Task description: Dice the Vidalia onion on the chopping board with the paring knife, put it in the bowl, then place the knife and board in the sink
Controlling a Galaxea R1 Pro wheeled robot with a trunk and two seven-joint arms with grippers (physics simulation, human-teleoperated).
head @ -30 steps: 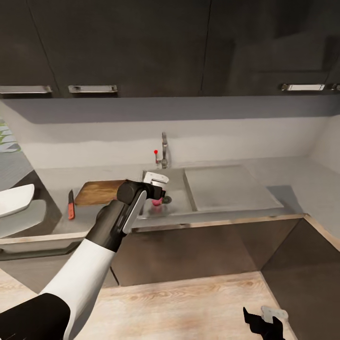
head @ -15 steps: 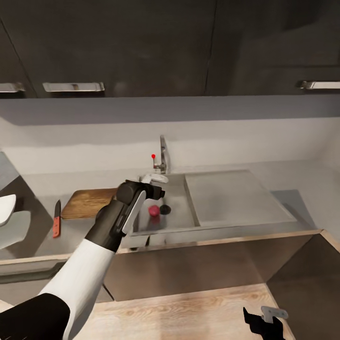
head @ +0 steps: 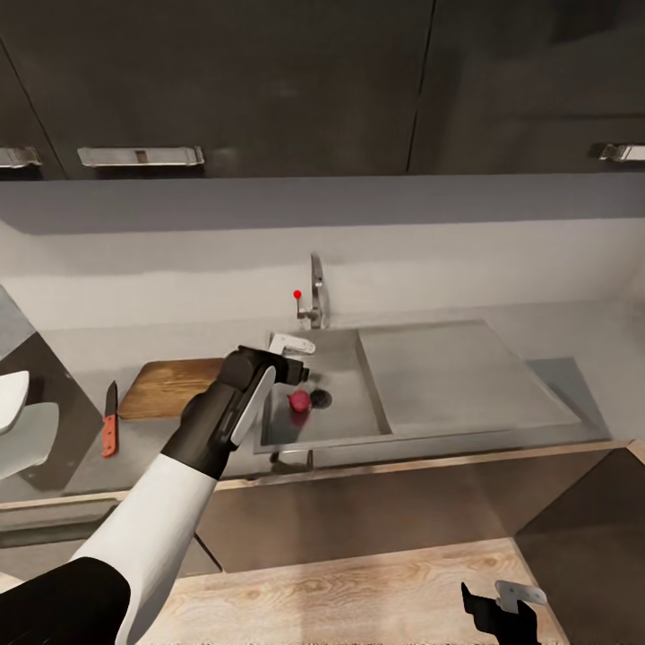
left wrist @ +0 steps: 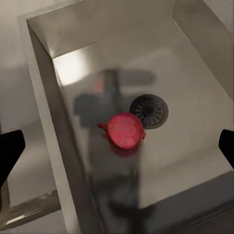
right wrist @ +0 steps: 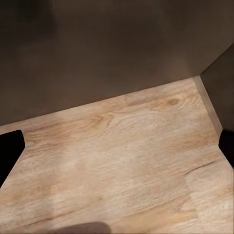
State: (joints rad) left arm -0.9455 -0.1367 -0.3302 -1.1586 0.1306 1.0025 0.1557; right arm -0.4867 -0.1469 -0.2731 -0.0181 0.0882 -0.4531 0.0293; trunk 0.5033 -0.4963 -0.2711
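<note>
The pinkish-red Vidalia onion (head: 299, 400) (left wrist: 126, 130) lies on the floor of the steel sink (head: 372, 394) (left wrist: 195, 63), next to the round drain (left wrist: 149, 110). My left gripper (head: 298, 356) (left wrist: 118, 146) hovers open above the basin's left part, and the onion sits below, between its wide-apart fingertips (left wrist: 9, 148). Left of the sink, the wooden chopping board (head: 175, 387) lies on the grey countertop (head: 555, 376). The red-handled paring knife (head: 109, 430) is to the board's left. The white bowl (head: 11, 399) shows at the far left edge. My right gripper (head: 502, 609) (right wrist: 118, 148) hangs open low over the floor.
A chrome tap (head: 315, 296) with a small red knob (head: 296, 293) stands behind the basin. The flat drainboard (head: 457, 376) lies to its right. Dark wall cabinets (head: 269, 81) hang overhead. Dark cabinet fronts (head: 358, 511) stand above a wooden floor (right wrist: 122, 161).
The head view has shifted, so the sink sits lower and more central. The onion, partly covered by my left gripper a second ago, now shows whole on the sink floor.
</note>
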